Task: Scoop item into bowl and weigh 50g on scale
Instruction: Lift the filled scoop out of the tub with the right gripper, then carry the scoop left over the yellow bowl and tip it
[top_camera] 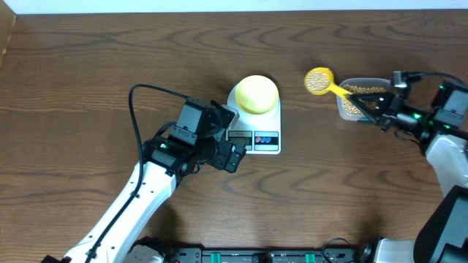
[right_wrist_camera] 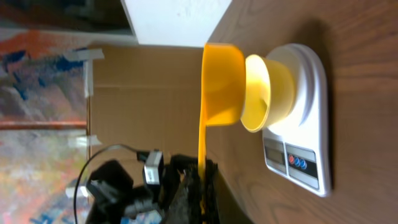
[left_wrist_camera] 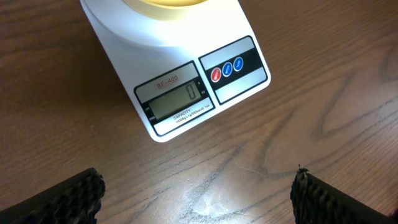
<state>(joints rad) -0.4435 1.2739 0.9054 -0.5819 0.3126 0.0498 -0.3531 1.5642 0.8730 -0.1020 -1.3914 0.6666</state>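
Tabletop surface in the overhead view: a dark brown wood-grain table [top_camera: 88, 66] with a pale strip along its far edge. The white scale [top_camera: 252, 128] sits near the middle, and the round pale yellow bowl [top_camera: 257, 93] rests on its platform. The left gripper [top_camera: 228, 137] hovers at the scale's near left corner with its jaws spread wide, holding nothing. The right gripper [top_camera: 378, 109] is clamped on the handle of a yellow scoop [top_camera: 319, 80]. The scoop's round head, loaded with tan beans [top_camera: 351, 107], lies between the scale and a clear rectangular tub [top_camera: 365, 80] that holds more of them. In the left wrist view, the table [left_wrist_camera: 323, 124] shows fine grain and light scuffs. The left gripper [left_wrist_camera: 199, 202] stands fully apart, its ribbed black fingers [left_wrist_camera: 68, 199] at the lower corners, touching nothing. The smooth, rounded scale [left_wrist_camera: 124, 50] has a grey display [left_wrist_camera: 177, 102] reading zero beside red and blue buttons [left_wrist_camera: 227, 68]; the rim of the bowl [left_wrist_camera: 165, 5] shows at the top. In the right wrist view, a taped cardboard panel [right_wrist_camera: 149, 93] and a white board stand beyond the table [right_wrist_camera: 360, 62]. The right gripper [right_wrist_camera: 200, 180] pinches the thin handle of the scoop [right_wrist_camera: 222, 84], whose smooth cup is close to the bowl [right_wrist_camera: 273, 93] on the scale [right_wrist_camera: 311, 143].
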